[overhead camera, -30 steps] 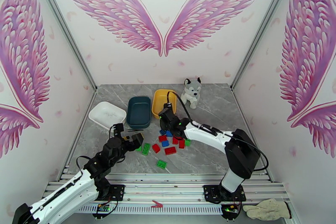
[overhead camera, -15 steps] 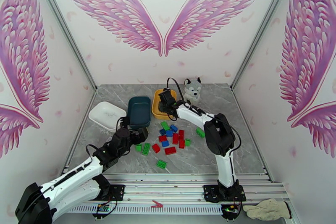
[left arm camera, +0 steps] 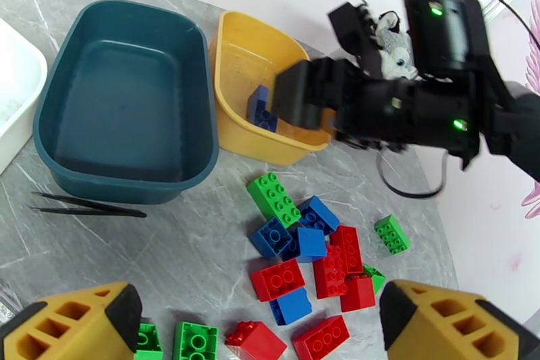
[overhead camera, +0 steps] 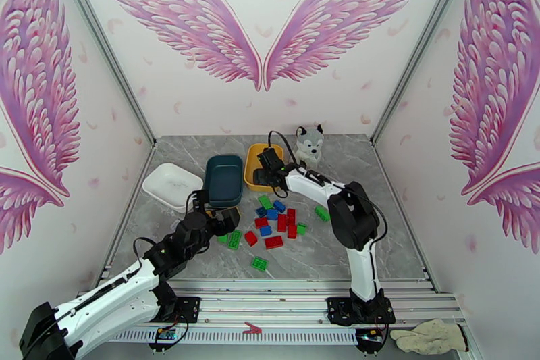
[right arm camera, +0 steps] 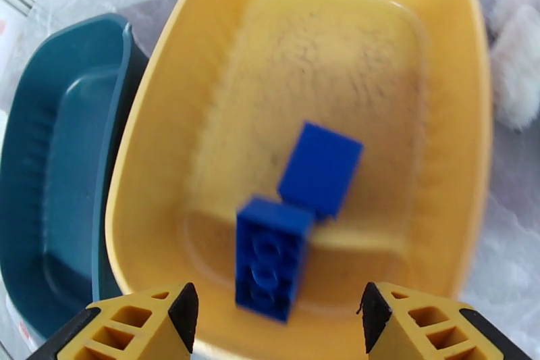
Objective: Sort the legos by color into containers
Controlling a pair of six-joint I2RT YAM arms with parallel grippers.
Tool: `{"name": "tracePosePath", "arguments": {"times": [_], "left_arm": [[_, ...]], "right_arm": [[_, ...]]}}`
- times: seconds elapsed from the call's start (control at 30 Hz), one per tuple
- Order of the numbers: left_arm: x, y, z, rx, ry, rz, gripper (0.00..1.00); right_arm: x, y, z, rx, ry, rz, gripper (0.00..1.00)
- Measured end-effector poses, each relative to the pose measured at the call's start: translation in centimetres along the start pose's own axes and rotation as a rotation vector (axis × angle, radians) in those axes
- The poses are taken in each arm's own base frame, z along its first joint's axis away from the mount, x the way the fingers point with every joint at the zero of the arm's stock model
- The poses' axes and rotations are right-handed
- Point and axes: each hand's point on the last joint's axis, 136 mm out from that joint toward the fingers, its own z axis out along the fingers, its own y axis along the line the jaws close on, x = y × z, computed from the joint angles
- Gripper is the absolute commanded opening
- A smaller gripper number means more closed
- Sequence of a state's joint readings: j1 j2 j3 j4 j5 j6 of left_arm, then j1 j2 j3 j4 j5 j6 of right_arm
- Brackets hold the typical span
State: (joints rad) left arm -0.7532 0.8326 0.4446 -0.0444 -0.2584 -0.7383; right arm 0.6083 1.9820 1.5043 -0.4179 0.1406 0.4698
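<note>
My right gripper hangs over the yellow tray, jaws open. In the right wrist view a blurred blue brick sits loose between and beyond the wide-apart fingers, with a second blue brick on the yellow tray's floor. The red, blue and green legos lie in a loose pile on the table, also in the left wrist view. My left gripper is open and empty, left of the pile. The dark teal tray and white tray hold nothing I can see.
A plush husky sits right of the yellow tray. Black tweezers lie in front of the teal tray. Stray green bricks lie near the front. A glove rests beyond the rail.
My right arm swung from the pile to above the yellow tray and its jaws opened, letting go of a blue brick. The left arm reached a little farther forward.
</note>
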Motion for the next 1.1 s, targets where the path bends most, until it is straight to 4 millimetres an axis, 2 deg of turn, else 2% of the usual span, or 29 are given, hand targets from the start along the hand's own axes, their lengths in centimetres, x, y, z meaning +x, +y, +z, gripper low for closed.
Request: {"name": "tracePosePath", "arguments": {"times": [0.13, 0.23, 0.3, 0.37, 0.5, 0.7, 0.83, 1.1], "left_arm": [[1.2, 0.6, 0.9, -0.031, 0.044, 0.038, 0.99], [2.3, 0.9, 1.6, -0.046, 0.078, 0.055, 0.99], [2.9, 0.9, 2.0, -0.047, 0.100, 0.061, 0.99], [3.6, 0.6, 2.4, -0.043, 0.123, 0.072, 0.99], [4.6, -0.4, 3.0, -0.024, 0.152, 0.090, 0.99], [4.7, -0.9, 3.8, -0.022, 0.157, 0.095, 0.99], [4.5, -1.0, 3.8, -0.020, 0.146, 0.092, 0.99], [3.3, -1.5, 3.0, 0.007, 0.097, 0.071, 0.99]], "right_arm": [[1.5, 0.0, -5.3, -0.053, -0.041, -0.011, 0.69], [3.6, 0.2, -8.5, -0.090, -0.064, -0.033, 0.67], [5.4, -0.1, -9.6, -0.101, -0.061, -0.048, 0.67], [7.0, -1.2, -9.9, -0.083, -0.049, -0.055, 0.66], [8.6, -2.6, -8.7, -0.033, -0.017, -0.061, 0.66], [9.5, -2.4, -4.4, 0.017, 0.049, -0.078, 0.68], [10.0, -2.2, -2.2, 0.033, 0.077, -0.084, 0.68], [8.5, -2.2, -0.4, 0.048, 0.054, -0.066, 0.64]]}}
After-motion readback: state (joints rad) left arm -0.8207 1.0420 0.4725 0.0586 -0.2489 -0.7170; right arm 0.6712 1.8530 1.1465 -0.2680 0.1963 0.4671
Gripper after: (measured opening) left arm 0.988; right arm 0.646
